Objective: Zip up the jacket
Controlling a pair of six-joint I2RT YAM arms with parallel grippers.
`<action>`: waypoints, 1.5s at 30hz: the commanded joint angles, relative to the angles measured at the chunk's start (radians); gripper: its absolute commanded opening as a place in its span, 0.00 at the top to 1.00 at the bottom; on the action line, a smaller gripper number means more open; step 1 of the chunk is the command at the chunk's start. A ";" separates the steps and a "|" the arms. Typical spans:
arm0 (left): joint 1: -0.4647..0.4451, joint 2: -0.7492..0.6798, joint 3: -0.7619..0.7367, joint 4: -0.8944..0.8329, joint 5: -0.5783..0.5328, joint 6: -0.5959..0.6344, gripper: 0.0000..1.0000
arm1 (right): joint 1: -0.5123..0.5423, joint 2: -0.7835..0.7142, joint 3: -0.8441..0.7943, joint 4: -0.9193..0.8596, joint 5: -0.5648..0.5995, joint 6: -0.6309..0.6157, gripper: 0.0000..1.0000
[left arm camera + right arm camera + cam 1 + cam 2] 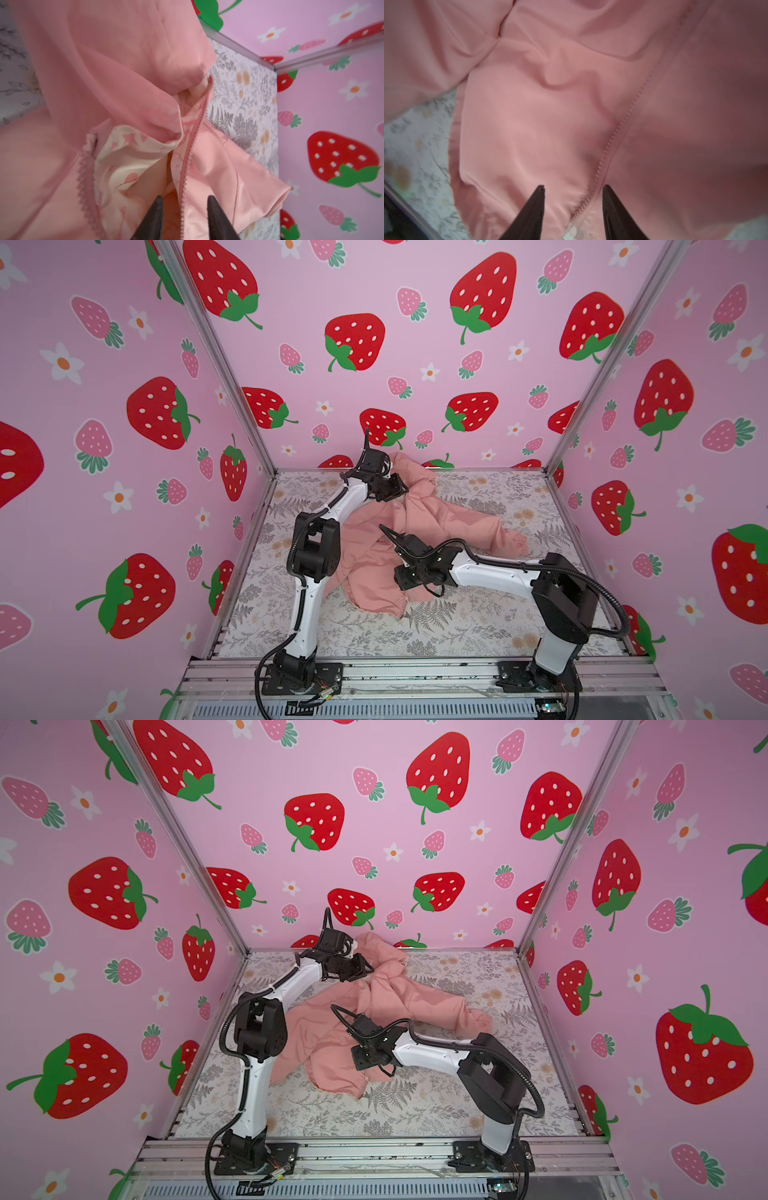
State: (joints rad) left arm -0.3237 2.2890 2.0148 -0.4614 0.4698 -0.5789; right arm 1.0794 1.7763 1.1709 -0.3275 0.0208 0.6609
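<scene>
- Left end effector (185, 200): jaws stand moderately apart and hold nothing. In the left wrist view a loose tooth row (187, 166) runs between the fingers (156, 214). I cannot tell whether either finger touches it.
- Right end effector (574, 188): jaws are apart to a similar gap and grip nothing. It sits over the meshed zipper run (618, 128). Whether it touches the cloth is not clear.
- In both top views the left end effector (395, 485) sits just above frame centre, by the hood (409, 466). The right end effector (405, 576) sits below centre, over the hem (382, 605).
- The jacket (449, 518) lies crumpled in the middle of the worktop (478, 622). Its hood points to the back wall and one sleeve (498, 535) trails to right of centre.
- My reading of the zipper is that it is closed near the hem and open at the collar. There, cream lining (124, 158) shows between the two tooth rows. I cannot see the slider.
- Handling, my estimate: the jacket is light and limp, with smooth cloth. It should bunch under a push and slide over the worktop instead of resisting.
- Where I would take hold: the zipper tape, the stiffest line on the garment. I'd pin the hem end with one arm and take the slider with the other once I find it.
</scene>
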 commanded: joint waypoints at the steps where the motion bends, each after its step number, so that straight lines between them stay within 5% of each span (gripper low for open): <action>1: 0.001 -0.129 -0.082 0.063 -0.023 0.014 0.56 | -0.004 -0.062 -0.023 0.035 0.023 0.018 0.33; 6: 0.009 -0.301 -0.197 0.089 -0.073 0.020 0.54 | -0.023 -0.214 -0.116 0.100 0.094 0.023 0.01; 13: 0.000 -0.605 -0.493 0.108 -0.085 -0.042 0.52 | -0.089 -0.380 -0.312 0.233 0.027 0.051 0.01; 20: -0.118 -0.970 -0.935 -0.034 -0.143 -0.100 0.48 | -0.101 -0.399 -0.402 0.242 0.013 0.095 0.33; 30: -0.430 -1.389 -1.385 -0.071 -0.256 -0.425 0.46 | -0.113 -0.442 -0.514 0.300 0.044 0.154 0.22; 36: -0.501 -1.390 -1.572 0.158 -0.244 -0.494 0.42 | -0.114 -0.457 -0.537 0.303 0.044 0.172 0.20; 45: -0.546 -1.221 -1.583 0.370 -0.219 -0.442 0.40 | -0.115 -0.474 -0.558 0.303 0.046 0.190 0.20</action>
State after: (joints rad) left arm -0.8654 1.0412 0.4286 -0.1955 0.2474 -1.0214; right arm 0.9703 1.3193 0.6270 -0.0307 0.0490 0.8257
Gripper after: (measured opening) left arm 0.598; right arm 0.805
